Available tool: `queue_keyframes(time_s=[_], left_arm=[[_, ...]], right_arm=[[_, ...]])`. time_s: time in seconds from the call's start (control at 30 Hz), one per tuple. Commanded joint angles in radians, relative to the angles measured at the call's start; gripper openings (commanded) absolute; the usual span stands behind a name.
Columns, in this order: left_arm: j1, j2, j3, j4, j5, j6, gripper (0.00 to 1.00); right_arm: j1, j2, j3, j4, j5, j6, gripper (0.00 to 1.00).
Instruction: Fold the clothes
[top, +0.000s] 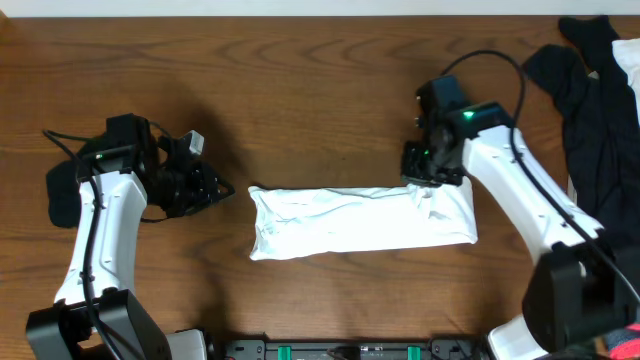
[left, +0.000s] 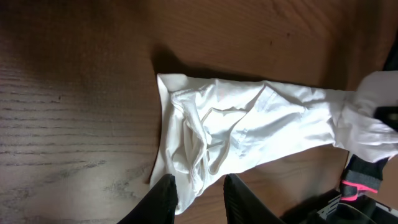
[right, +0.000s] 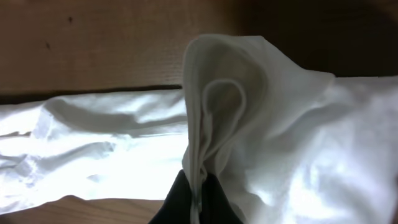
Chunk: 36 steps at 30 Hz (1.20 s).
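A white T-shirt (top: 350, 222) lies across the middle of the table as a long, rumpled strip. My right gripper (top: 432, 183) stands at the strip's right end, near its far edge. In the right wrist view that gripper (right: 199, 186) is shut on a raised fold of the white T-shirt (right: 93, 143). My left gripper (top: 228, 190) hovers just left of the strip's left end, apart from it. In the left wrist view it (left: 200, 186) is open, and the T-shirt's (left: 249, 124) left end lies beyond its fingertips. No print shows.
A heap of dark clothes (top: 590, 110) lies at the table's far right, with a white garment (top: 628, 60) at the edge. A black cloth (top: 58, 195) sits by the left arm. The arms' black base rail (top: 350, 350) runs along the front edge.
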Motion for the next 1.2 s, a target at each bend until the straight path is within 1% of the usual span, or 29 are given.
queue_keyframes(time_s=[0.0, 0.4, 0.47, 0.7, 0.77, 0.87, 1.07, 1.1, 1.17], left_arm=[[-0.002, -0.001, -0.002, -0.003, -0.012, 0.01, 0.29], [-0.002, -0.001, -0.002, -0.003, -0.041, 0.009, 0.29], [-0.002, -0.001, -0.002, -0.003, -0.041, 0.009, 0.28], [-0.002, -0.001, -0.002, -0.003, -0.041, 0.01, 0.29], [-0.002, -0.001, -0.002, -0.003, -0.042, 0.01, 0.29], [-0.002, -0.001, -0.002, -0.003, -0.042, 0.01, 0.29], [-0.002, -0.001, -0.003, -0.004, -0.042, 0.01, 0.3], [-0.002, -0.001, -0.003, -0.004, -0.042, 0.01, 0.36], [-0.002, -0.001, -0.006, -0.004, -0.042, 0.01, 0.41]], right_arm=[[0.038, 0.032, 0.011, 0.009, -0.005, 0.03, 0.01], [0.118, 0.035, 0.011, 0.026, -0.005, 0.033, 0.01], [0.127, 0.035, 0.011, 0.027, -0.006, 0.033, 0.02], [0.153, 0.035, 0.011, 0.042, -0.024, 0.026, 0.3], [0.154, 0.035, 0.011, 0.056, -0.057, -0.014, 0.3], [0.147, 0.035, 0.011, 0.076, -0.051, -0.048, 0.3], [0.072, 0.035, 0.011, 0.03, 0.045, -0.037, 0.31], [0.051, 0.035, 0.011, 0.011, 0.066, -0.022, 0.31], [0.012, 0.035, 0.011, -0.024, 0.095, -0.011, 0.3]])
